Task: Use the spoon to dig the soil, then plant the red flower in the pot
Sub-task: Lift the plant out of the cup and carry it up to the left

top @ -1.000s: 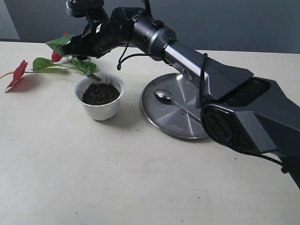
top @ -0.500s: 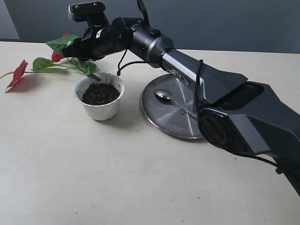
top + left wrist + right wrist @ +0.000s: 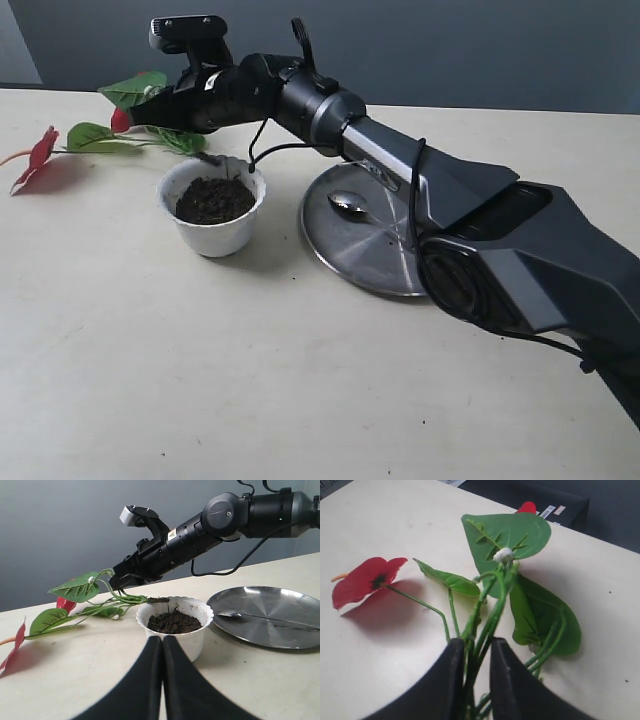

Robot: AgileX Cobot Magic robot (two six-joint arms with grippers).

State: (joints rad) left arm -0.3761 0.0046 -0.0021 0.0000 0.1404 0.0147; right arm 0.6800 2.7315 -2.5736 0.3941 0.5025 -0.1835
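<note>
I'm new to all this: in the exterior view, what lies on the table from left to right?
Red flower → white pot of soil → steel plate carrying the spoon.

Lab-like: bare table (image 3: 200, 380), plain grey wall (image 3: 60, 530).

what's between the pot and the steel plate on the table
Nothing: bare tabletop separates the pot from the steel plate, seen in the exterior view. The spoon lies on the plate.

Shiny steel spoon (image 3: 350, 204) — crumbly soil (image 3: 214, 199) — matt table (image 3: 200, 380).
</note>
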